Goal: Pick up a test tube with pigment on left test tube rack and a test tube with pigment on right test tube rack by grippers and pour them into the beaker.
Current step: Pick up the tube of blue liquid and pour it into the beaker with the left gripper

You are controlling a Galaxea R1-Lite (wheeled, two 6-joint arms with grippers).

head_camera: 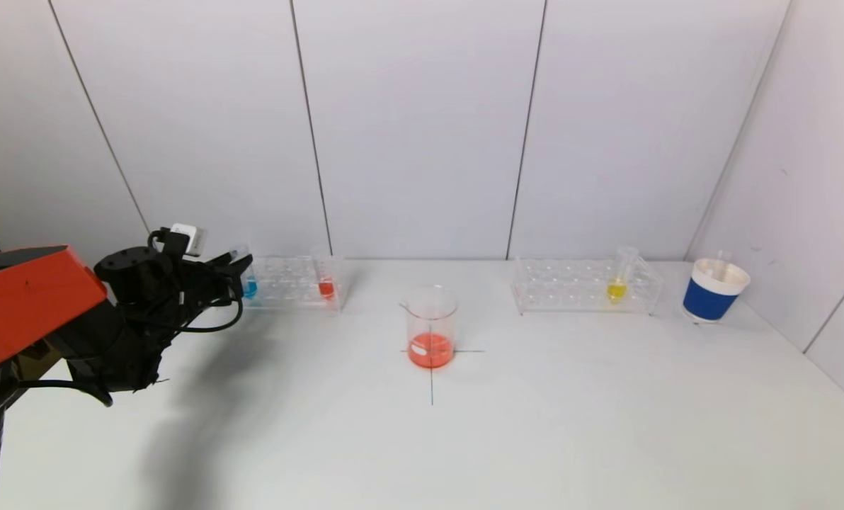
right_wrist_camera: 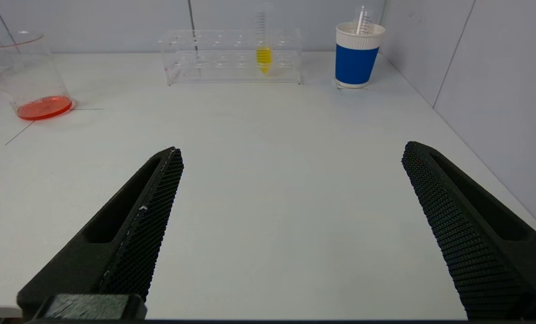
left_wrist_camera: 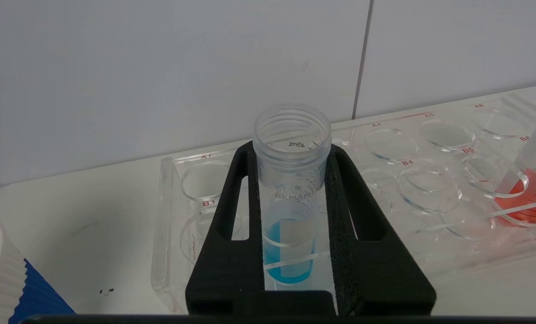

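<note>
My left gripper (head_camera: 241,268) is at the left end of the left clear rack (head_camera: 287,280). In the left wrist view its black fingers (left_wrist_camera: 340,211) press both sides of the test tube with blue pigment (left_wrist_camera: 290,180), which stands upright in its rack hole. A tube with red pigment (head_camera: 326,287) stands at that rack's right end. The beaker (head_camera: 431,326) holds red-orange liquid at the table's middle. The right rack (head_camera: 571,283) holds a tube with yellow pigment (head_camera: 617,287). My right gripper (right_wrist_camera: 292,150) is open and empty above bare table, out of the head view.
A blue-and-white paper cup (head_camera: 712,290) stands right of the right rack, near the side wall. Another such cup (left_wrist_camera: 7,288) shows beside the left rack in the left wrist view. A cross mark lies under the beaker.
</note>
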